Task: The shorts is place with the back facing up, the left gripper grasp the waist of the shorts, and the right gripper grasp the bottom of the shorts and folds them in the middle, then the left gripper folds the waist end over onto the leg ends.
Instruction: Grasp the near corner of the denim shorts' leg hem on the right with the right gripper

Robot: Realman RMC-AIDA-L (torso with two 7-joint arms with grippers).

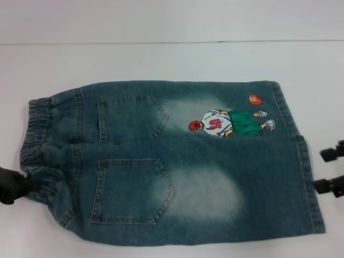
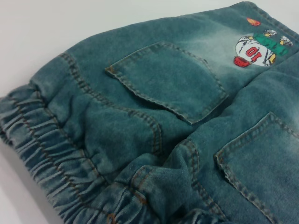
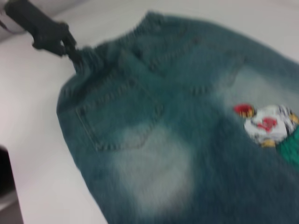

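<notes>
- We find the left gripper [image 1: 24, 183], a black two-fingered claw, at the near corner of the waist [image 1: 36, 141], the gathered elastic denim band; its fingers look clamped on the ruched fabric, which bunches towards them.
- In the right wrist view, the same claw [image 3: 74, 58] pinches that waistband corner, with the cloth pulled to a small peak at the fingertips.
- We see the right gripper [image 1: 329, 169], a black claw at the picture's right edge, with two fingers spread apart, one above the other. It sits just beside the leg ends [image 1: 309, 177], the straight stitched hems, not gripping them; we cannot tell if a fingertip touches the cloth.
- The shorts [image 1: 177, 161], faded blue-green denim, lie flat and unfolded on the white table [image 1: 172, 59], back side up, waist to the left, hems to the right.
- Two back patch pockets [image 1: 131, 191] face up; the embroidered cartoon basketball player [image 1: 228, 122] with an orange ball sits on the far leg.
</notes>
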